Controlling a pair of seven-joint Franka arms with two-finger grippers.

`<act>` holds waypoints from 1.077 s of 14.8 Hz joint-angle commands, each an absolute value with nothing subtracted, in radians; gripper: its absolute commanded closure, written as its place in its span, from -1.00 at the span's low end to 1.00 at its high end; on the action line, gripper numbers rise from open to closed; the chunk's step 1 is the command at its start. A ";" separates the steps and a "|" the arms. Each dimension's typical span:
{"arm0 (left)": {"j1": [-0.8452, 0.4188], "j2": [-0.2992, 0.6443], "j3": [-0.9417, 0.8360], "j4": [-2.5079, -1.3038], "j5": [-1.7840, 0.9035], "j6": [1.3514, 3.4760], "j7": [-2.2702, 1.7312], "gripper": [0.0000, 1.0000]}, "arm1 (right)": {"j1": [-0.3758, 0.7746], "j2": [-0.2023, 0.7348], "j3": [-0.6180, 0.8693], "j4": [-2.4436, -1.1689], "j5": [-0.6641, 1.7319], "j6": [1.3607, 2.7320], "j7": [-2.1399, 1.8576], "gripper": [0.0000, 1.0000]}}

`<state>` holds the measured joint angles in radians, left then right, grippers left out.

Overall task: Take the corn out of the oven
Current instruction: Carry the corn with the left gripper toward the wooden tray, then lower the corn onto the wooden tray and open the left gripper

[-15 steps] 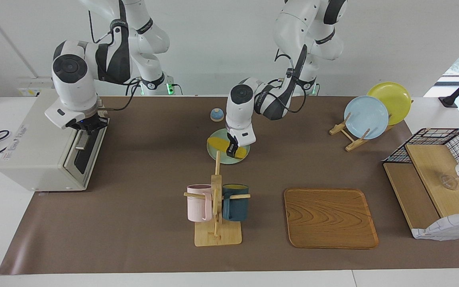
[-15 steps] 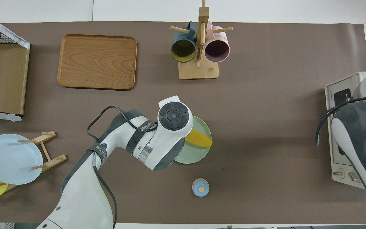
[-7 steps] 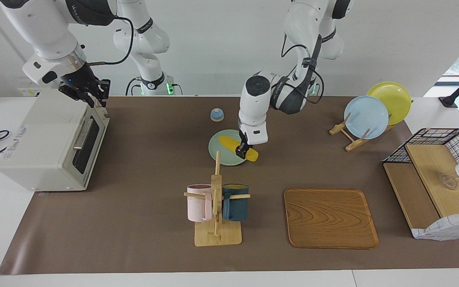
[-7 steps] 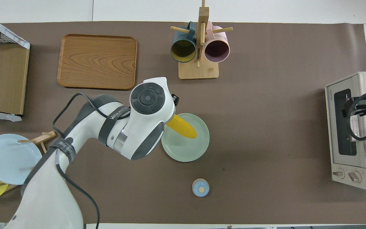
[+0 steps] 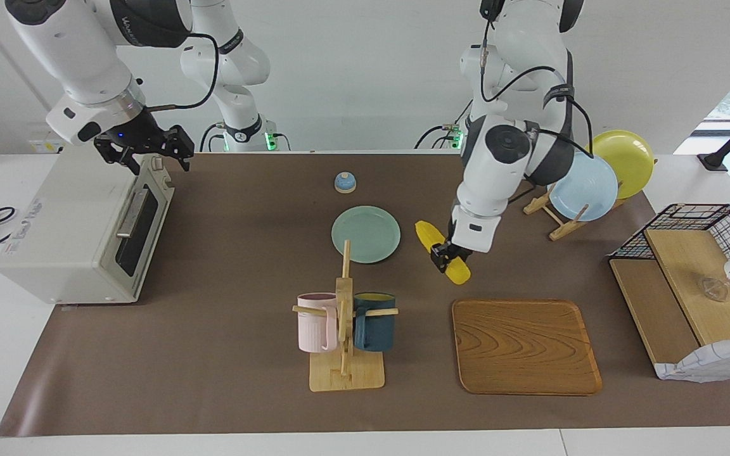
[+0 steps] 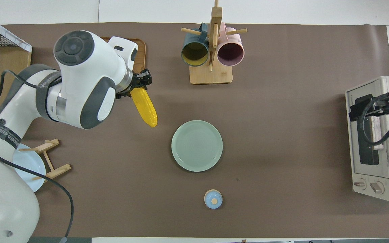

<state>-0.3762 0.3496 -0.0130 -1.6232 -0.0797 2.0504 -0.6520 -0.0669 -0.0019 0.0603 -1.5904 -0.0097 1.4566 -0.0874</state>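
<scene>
With its fingers clamped on the corn (image 5: 443, 252), the left gripper (image 5: 446, 251) has carried it off the green plate (image 5: 365, 234) toward the wooden tray (image 5: 525, 346), while the right gripper (image 5: 143, 149), fingers now spread wide, hovers over the closed oven (image 5: 76, 225).

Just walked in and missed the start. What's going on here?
The left hand is shut on the corn, holding it up over the mat between the green plate and the wooden tray. The oven door is closed. The right hand is open above the oven's top edge.
</scene>
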 commanded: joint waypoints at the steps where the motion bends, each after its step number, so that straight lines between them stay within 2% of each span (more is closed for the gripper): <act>1: -0.307 0.466 -0.028 -1.467 -0.118 1.996 -0.497 1.00 | -0.052 0.008 0.064 -1.566 -0.002 1.440 -0.098 -1.00; 3: -0.301 0.631 -0.023 -1.228 -0.114 1.948 -0.480 1.00 | -0.045 0.003 0.064 -1.566 -0.008 1.442 -0.091 -1.00; 5: -0.258 0.736 -0.031 -1.088 -0.113 1.885 -0.399 1.00 | -0.051 -0.003 0.061 -1.575 -0.003 1.440 -0.097 -1.00; 8: -0.219 0.753 -0.040 -1.075 -0.112 1.884 -0.308 1.00 | 0.050 -0.020 -0.013 -1.580 -0.018 1.451 -0.089 -1.00; 10: -0.215 0.791 -0.035 -1.043 -0.112 1.894 -0.307 1.00 | 0.078 -0.029 -0.046 -1.585 -0.018 1.450 -0.089 -1.00; 12: -0.189 0.837 -0.038 -0.965 -0.112 1.885 -0.304 1.00 | 0.080 -0.041 -0.060 -1.609 -0.018 1.442 -0.089 -1.00; 16: -0.178 0.891 -0.028 -0.910 -0.109 1.917 -0.262 1.00 | 0.101 -0.055 -0.077 -1.628 -0.021 1.471 -0.078 -1.00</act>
<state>-0.1845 0.8328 -0.0267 -0.9974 -0.1038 1.9260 -0.2927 0.0792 -0.0323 -0.0628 -1.5977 -0.0124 1.4507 -0.0872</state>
